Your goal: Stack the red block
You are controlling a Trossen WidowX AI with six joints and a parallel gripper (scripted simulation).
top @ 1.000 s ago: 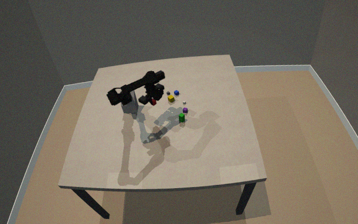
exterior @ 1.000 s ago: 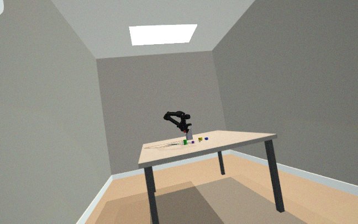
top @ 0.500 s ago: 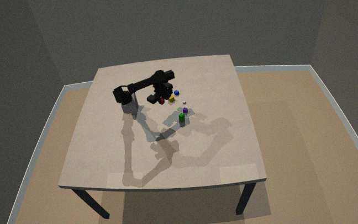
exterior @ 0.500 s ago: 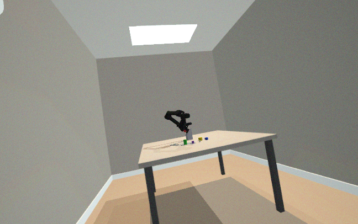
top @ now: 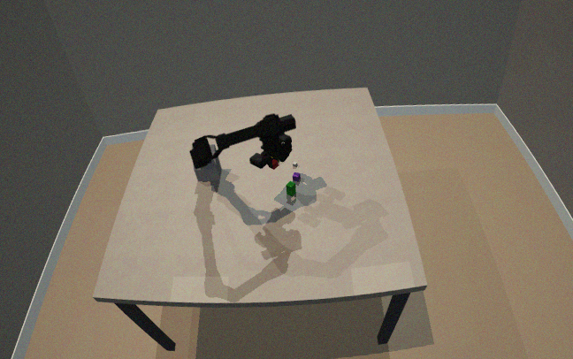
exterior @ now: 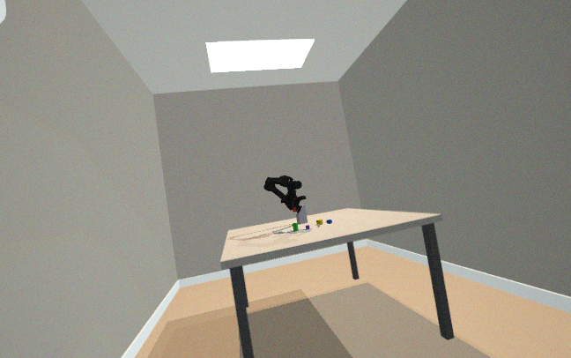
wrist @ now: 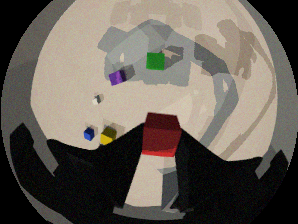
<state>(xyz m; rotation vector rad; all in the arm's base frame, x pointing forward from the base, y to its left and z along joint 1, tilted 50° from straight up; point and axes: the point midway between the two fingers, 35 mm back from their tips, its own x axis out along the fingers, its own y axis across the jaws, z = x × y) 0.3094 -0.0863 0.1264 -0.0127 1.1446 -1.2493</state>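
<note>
Red block (wrist: pixel 161 133) clamped in your gripper (wrist: pixel 160 145).
Your narrowly parted fingers grip it above the table (top: pixel 354 186); the green tower (wrist: pixel 154 62) stands ahead, apart.

Your arm (top: pixel 240 134) reaches out from its base (top: pixel 204 156) near the back left of the counter (top: pixel 354 186), upper link roughly level, then folds down at the wrist (top: pixel 278 133). Your tool (top: pixel 271 162) points downward, raised well above the counter. Its jaws are clamped on the red block (wrist: pixel 161 135), which sits squarely between the two dark fingers.
</note>
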